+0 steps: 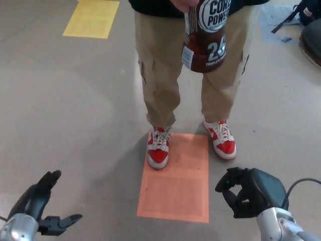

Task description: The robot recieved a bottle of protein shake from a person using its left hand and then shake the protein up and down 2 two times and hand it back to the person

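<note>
A dark brown protein shake bottle (205,37) with white lettering hangs upright, gripped at its top.

From my seat, bare floor (75,100) lies open between my left hand (37,211) and the bottle (205,37). The person's legs (160,75) stand just behind the bottle, blocking that side. My right hand (251,193) sits low, well apart from them.

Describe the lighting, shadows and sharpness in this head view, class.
Head view: soft, even light; a faint shadow on the floor left of the person's legs; the bottle label reads clearly but is cropped at the top; both hands sit cut off at the bottom edge.
</note>
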